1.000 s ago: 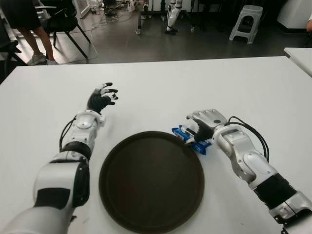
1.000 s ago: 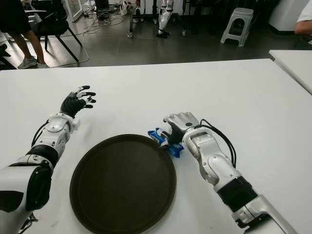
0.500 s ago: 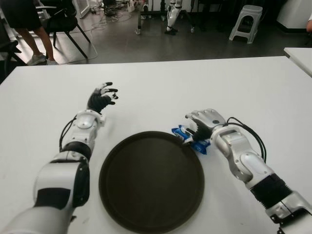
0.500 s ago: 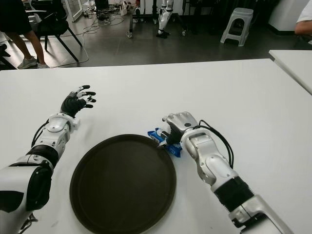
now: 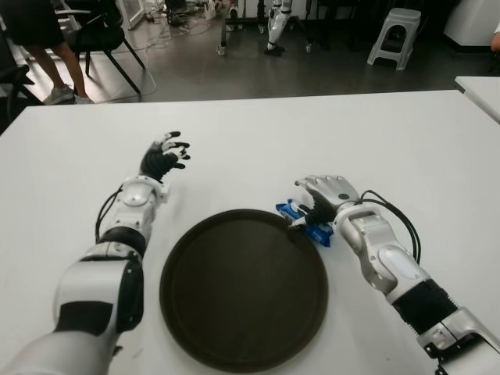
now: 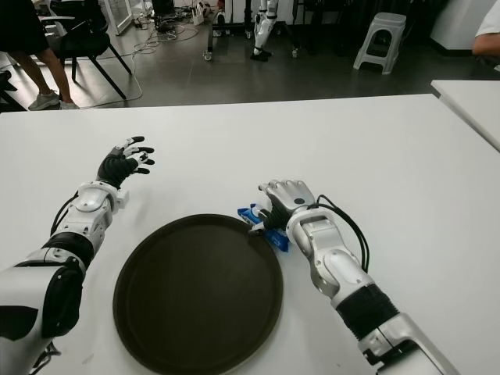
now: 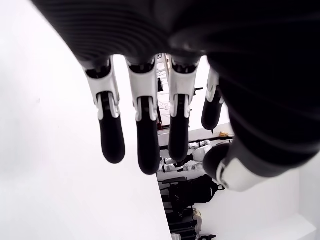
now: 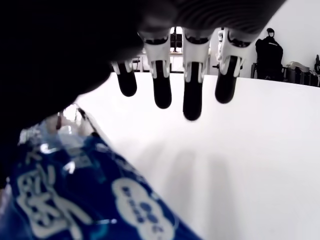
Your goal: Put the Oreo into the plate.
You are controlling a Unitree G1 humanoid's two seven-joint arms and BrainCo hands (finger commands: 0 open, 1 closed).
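Seen from the left eye view, the right robot hand sits over the blue Oreo packet, which lies on the white tabletop just beside the right rim of the dark round plate, touching it or nearly so. Part of the packet is hidden under the palm, so whether the hand presses on it cannot be told from here. The left robot hand shows well apart on the far left side of the plate, its fingers spread and holding nothing.

From the right eye view the layout is the same: the packet peeks out from beneath the right robot hand at the plate's edge, and the plate's inside is bare. A stool and a chair stand on the floor beyond the tabletop.

The left wrist view shows four dark-tipped fingers extended and relaxed, with nothing between them.

The right wrist view shows the fingers straight and uncurled above the tabletop, gripping nothing, while the blue packet fills the near corner, cut off by the frame; its print is blurred.
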